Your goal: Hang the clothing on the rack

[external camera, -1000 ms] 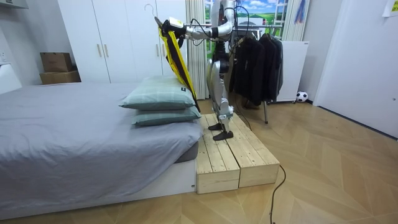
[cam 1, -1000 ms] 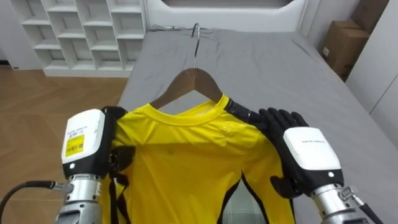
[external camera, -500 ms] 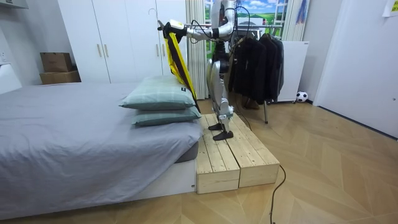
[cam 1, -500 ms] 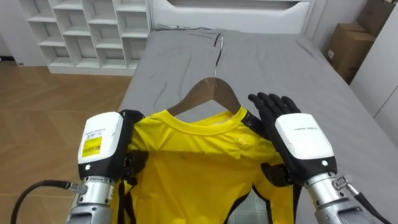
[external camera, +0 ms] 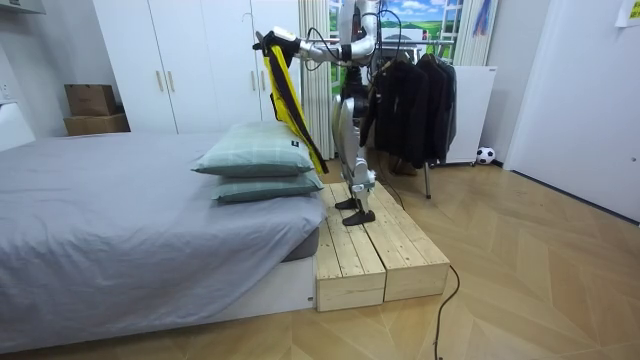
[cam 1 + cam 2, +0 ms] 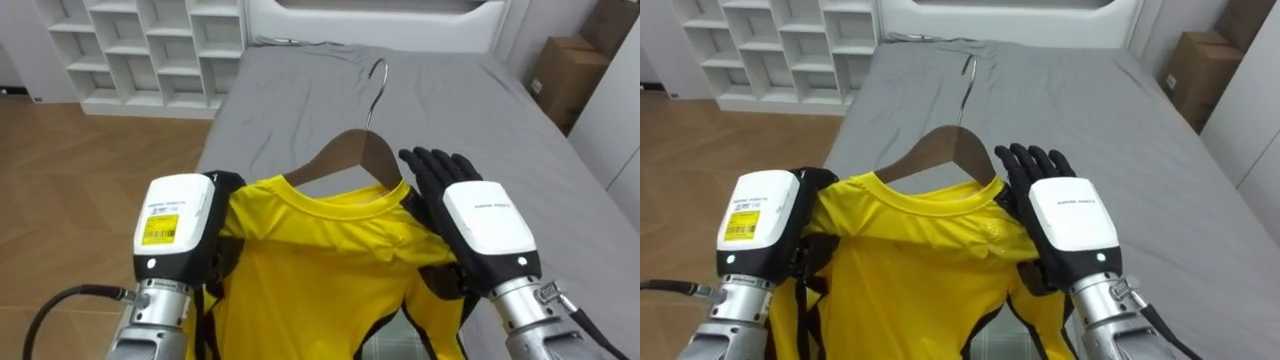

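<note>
Yellow label [image 6: 161, 222] on left hand [image 6: 192, 198]: print illegible.

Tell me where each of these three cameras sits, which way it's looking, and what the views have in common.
Left eye view: on the robot's head, looking down over the yellow shirt on its wooden hanger to the grey bed; the left hand and right hand show.
Right eye view: just beside it, same scene, same two hands.
Room view: standing off in the room beside the bed, facing the side of the robot, all but its head, on a wooden platform by a clothes rack.
Shared: all three show the shirt and the bed.
</note>
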